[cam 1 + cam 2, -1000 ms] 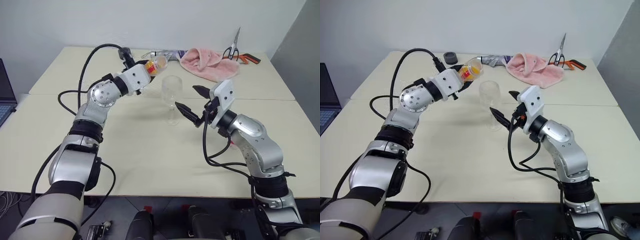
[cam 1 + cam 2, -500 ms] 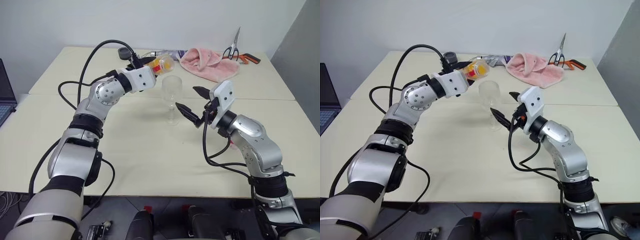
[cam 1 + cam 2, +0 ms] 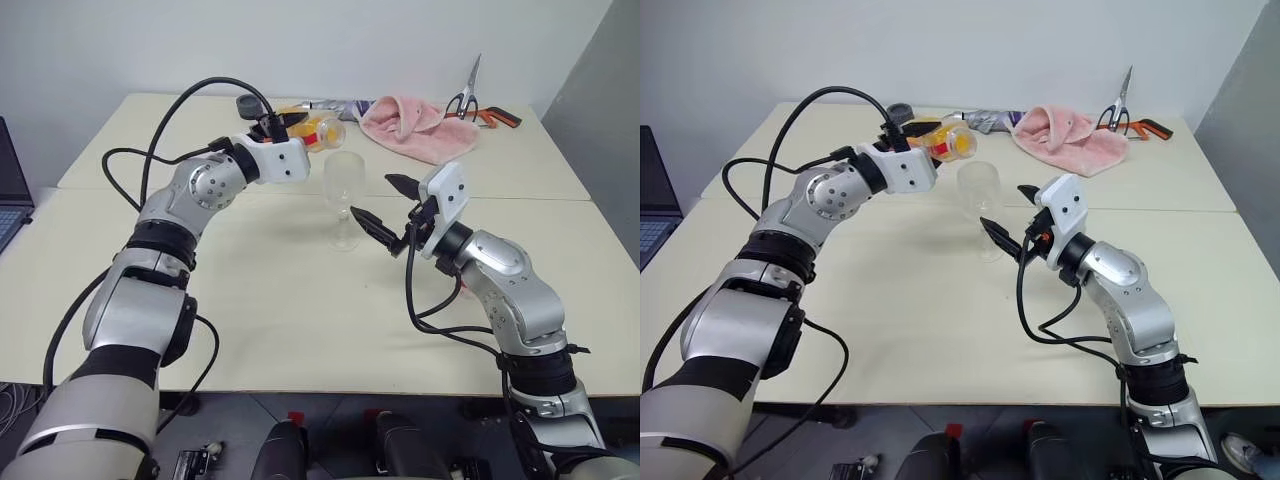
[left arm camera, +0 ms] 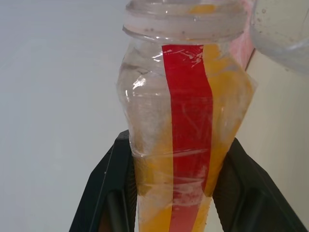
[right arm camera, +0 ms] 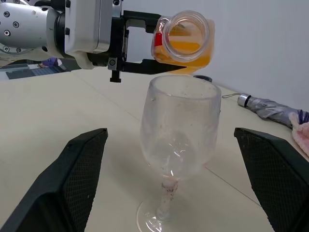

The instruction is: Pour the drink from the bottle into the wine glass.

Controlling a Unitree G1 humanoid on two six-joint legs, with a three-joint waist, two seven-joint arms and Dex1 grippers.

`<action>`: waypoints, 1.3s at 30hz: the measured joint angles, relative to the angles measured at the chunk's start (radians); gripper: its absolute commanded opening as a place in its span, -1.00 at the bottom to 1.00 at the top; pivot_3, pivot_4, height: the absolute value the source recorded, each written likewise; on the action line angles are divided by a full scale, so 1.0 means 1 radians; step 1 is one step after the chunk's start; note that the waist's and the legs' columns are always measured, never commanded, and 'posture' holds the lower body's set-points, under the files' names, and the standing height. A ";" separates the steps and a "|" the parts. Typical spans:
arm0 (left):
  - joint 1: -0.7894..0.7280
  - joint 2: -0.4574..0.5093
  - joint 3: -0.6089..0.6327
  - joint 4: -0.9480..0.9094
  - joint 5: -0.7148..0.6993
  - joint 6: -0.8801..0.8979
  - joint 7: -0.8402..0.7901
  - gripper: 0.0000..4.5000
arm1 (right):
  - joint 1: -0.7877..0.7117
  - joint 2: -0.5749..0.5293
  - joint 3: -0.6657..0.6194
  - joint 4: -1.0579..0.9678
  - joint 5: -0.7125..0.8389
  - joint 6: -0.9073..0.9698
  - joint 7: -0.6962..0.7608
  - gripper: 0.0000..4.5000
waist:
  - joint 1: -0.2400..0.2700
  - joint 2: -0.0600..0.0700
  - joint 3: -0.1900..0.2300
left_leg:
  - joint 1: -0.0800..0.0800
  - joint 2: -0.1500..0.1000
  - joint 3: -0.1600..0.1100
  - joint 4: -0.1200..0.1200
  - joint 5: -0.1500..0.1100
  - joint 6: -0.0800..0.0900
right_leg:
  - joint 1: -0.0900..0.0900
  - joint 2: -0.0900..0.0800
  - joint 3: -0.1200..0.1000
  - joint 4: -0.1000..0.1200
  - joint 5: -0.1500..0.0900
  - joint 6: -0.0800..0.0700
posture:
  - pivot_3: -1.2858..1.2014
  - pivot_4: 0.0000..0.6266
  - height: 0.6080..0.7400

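My left gripper (image 3: 298,126) is shut on the bottle (image 3: 318,128), which lies tipped on its side just above and behind the rim of the wine glass (image 3: 343,190). The bottle (image 4: 188,121) has no cap on, its open mouth faces the glass, and the orange drink (image 5: 186,48) lies along its lower side. No stream shows, and the bowl of the wine glass (image 5: 178,130) looks empty apart from droplets. The glass stands upright on the table. My right gripper (image 3: 372,196) is open beside the glass, with its fingers (image 5: 77,169) on either side and apart from it.
A pink towel (image 3: 415,125), scissors (image 3: 465,100) and an orange-handled tool (image 3: 497,118) lie at the back right of the cream table (image 3: 300,300). A folded grey umbrella (image 3: 985,120) and a small dark round thing (image 3: 247,102) lie behind the bottle. A laptop (image 3: 10,190) is at the left edge.
My left gripper has rolled and shifted slightly towards the glass, tipping the bottle's mouth further over the rim. The right gripper and the glass have not moved.
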 measured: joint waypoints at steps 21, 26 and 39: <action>-0.063 0.019 -0.068 0.040 0.090 -0.027 0.119 -0.26 | 0.009 0.020 0.020 -0.002 0.001 -0.013 -0.005 1.00 | 0.000 0.000 0.000 | 0.000 0.000 0.000 0.000 0.000 0.000 | 0.000 0.000 0.000 0.000 0.000 0.000 | 0.03 -0.52 1.00; -0.069 0.026 -0.082 0.052 0.113 -0.029 0.143 -0.26 | 0.046 0.031 0.020 -0.013 -0.002 -0.064 -0.001 1.00 | 0.000 0.000 0.000 | 0.000 0.000 0.000 0.000 0.000 0.000 | 0.000 0.000 0.000 0.000 0.000 0.000 | 0.03 -0.52 1.00; -0.093 0.034 -0.105 0.077 0.152 -0.046 0.186 -0.26 | 0.146 -0.006 -0.026 -0.028 0.000 -0.158 0.012 1.00 | 0.000 0.000 0.000 | 0.000 0.000 0.001 0.000 0.000 0.000 | 0.000 0.000 0.000 0.001 0.000 0.000 | 0.03 -0.52 1.00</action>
